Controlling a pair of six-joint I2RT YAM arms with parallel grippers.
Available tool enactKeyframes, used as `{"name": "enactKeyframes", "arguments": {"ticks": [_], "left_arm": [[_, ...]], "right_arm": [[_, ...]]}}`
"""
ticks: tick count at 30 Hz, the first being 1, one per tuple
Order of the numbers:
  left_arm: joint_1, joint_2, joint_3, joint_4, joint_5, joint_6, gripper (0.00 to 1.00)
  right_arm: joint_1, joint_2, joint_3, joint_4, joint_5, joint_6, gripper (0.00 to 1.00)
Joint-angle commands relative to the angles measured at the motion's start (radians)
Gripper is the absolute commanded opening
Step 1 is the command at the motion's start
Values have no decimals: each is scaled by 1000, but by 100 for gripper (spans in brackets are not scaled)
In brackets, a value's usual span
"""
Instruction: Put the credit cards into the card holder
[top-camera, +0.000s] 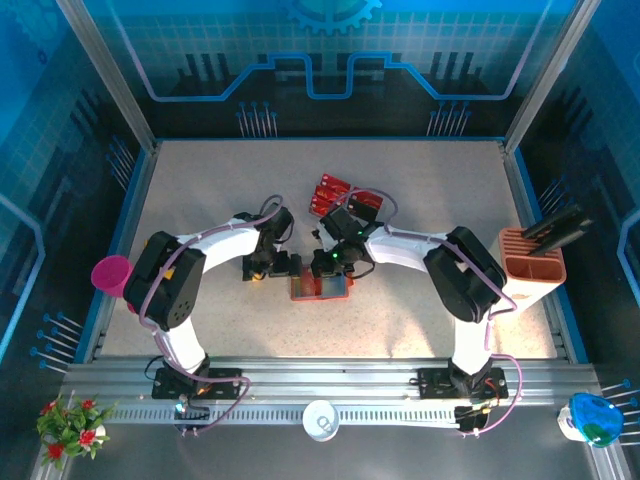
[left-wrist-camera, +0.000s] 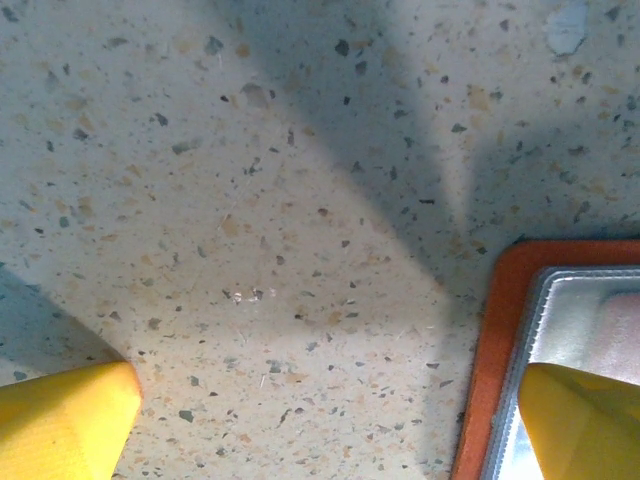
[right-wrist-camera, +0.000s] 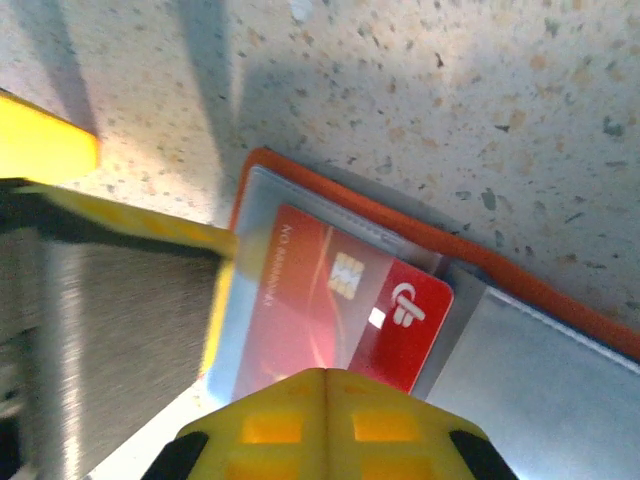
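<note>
My left claw (left-wrist-camera: 320, 400) stands wide open with nothing between its fingers. One yellow fingertip (left-wrist-camera: 575, 425) sits over the wallet's grey pocket, and I cannot tell whether it touches. The other is over bare table (top-camera: 200, 180). My right claw (right-wrist-camera: 325, 385) is shut tight, tips together, right at the near edge of a red card (right-wrist-camera: 330, 300). That edge is hidden under the tips, so I cannot tell whether they pinch it or only press against it. The card lies part way in a pocket of the wallet (right-wrist-camera: 420, 236), its chip end dimmed under the pocket's film and its logo corner bare. The wallet lies open near the middle of the table, half covered by both claws from above. The loose cards (top-camera: 333, 192) sit beyond it toward the far edge, too small to count. A blurred grey shape (right-wrist-camera: 110, 300) crowds the left of my right wrist view.
</note>
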Motion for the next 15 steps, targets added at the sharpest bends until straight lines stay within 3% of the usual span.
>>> {"name": "enactKeyframes", "arguments": {"ticks": [1, 15], "left_arm": [[2, -31, 4, 5, 26, 29, 99], [2, -33, -35, -82, -73, 7, 99]], "right_arm": [[-9, -67, -18, -51, 41, 10, 3], [-10, -31, -36, -78, 67, -2, 0]]}}
